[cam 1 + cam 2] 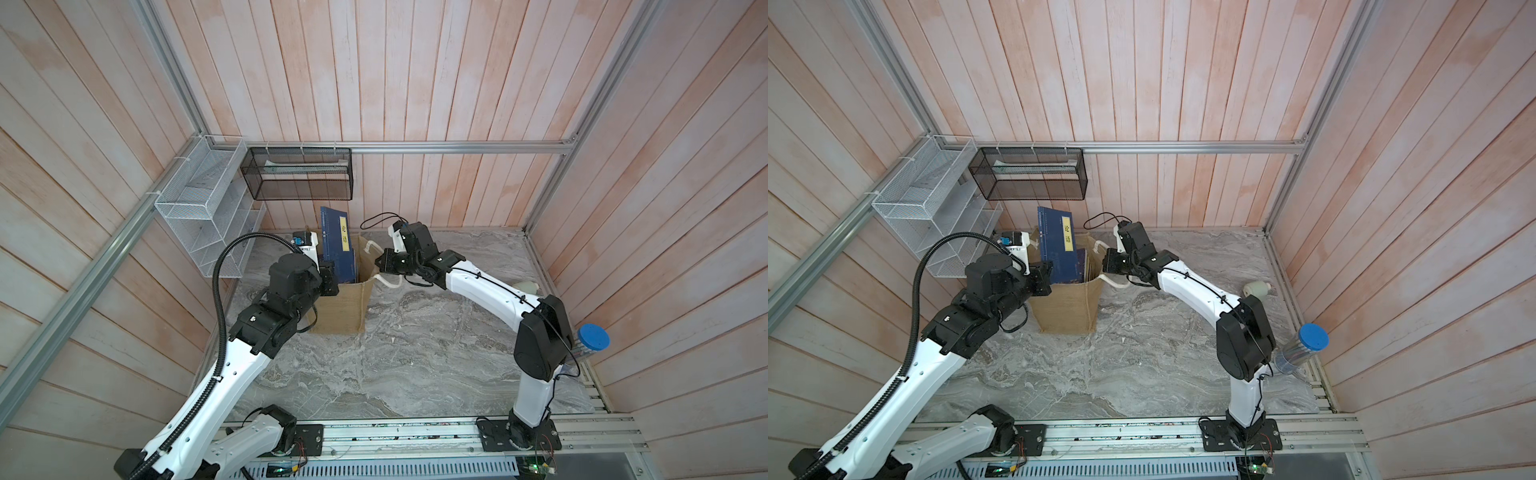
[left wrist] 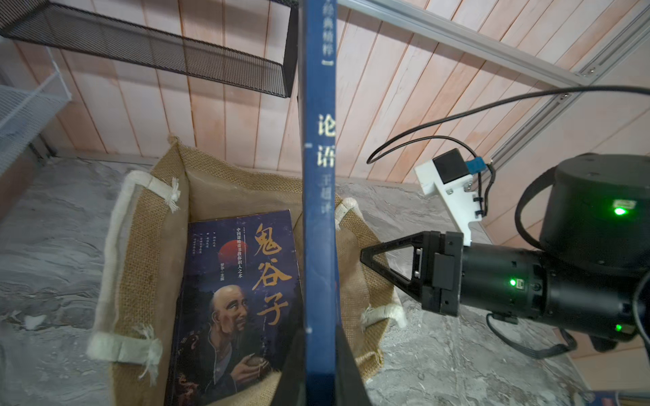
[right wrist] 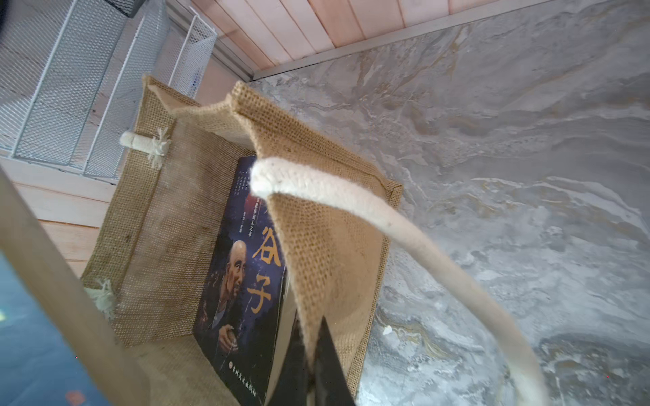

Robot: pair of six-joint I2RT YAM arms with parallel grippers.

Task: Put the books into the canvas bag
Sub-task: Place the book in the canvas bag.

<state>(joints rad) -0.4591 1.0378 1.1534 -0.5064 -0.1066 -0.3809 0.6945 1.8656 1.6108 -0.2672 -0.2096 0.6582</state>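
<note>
Over tan burlap bag (image 1: 345, 307), upright navy book (image 1: 336, 245)

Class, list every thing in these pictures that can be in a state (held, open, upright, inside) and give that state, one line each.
canvas bag: standing, mouth open.
left gripper: shut on the navy book.
right gripper: shut on the canvas bag's wall.
navy book: upright at the canvas bag's mouth, mostly above its rim.
portrait book: inside the canvas bag.
blue-lidded jar: lid on.
</note>
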